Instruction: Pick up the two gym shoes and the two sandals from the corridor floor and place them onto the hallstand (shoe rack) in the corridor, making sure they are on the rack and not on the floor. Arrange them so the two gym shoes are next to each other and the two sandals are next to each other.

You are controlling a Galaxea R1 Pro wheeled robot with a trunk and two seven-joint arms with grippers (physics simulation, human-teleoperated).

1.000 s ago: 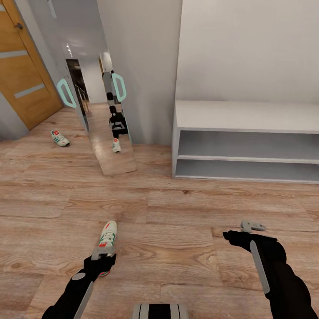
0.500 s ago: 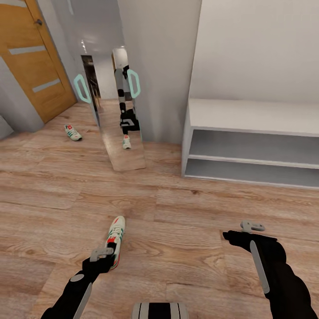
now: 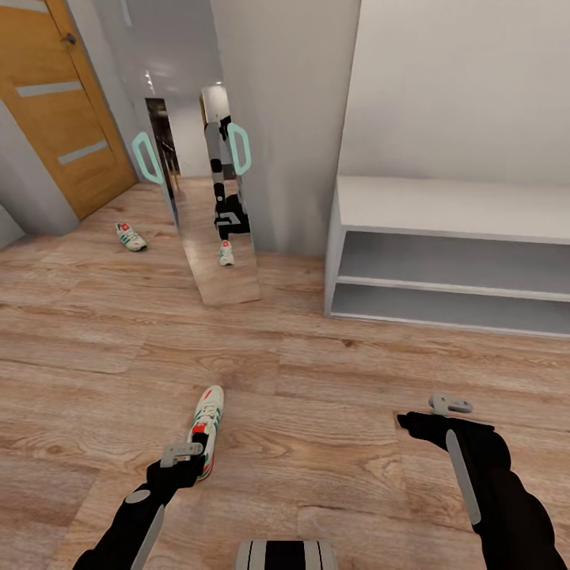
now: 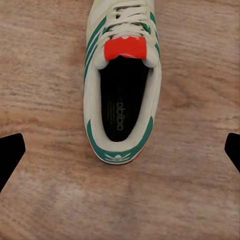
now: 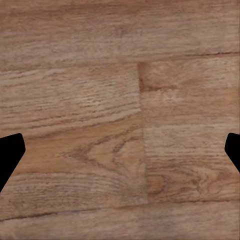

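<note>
Left wrist view: gym shoe [image 4: 122,95] on the corridor floor [image 4: 45,75], heel end centred between the spread, empty fingers of the left pincer [image 4: 120,152]. Likely light, soft-sided; the firm heel collar looks the best hold. Right pincer [image 5: 120,152] released, over bare planks.

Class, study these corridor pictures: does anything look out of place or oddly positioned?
Yes. Two cream-white sneakers with green stripes lie far apart on the wood-plank floor: one under the open left claw, the other by the orange door. The pale grey shoe rack holds no shoes on the shelves in view.
</note>
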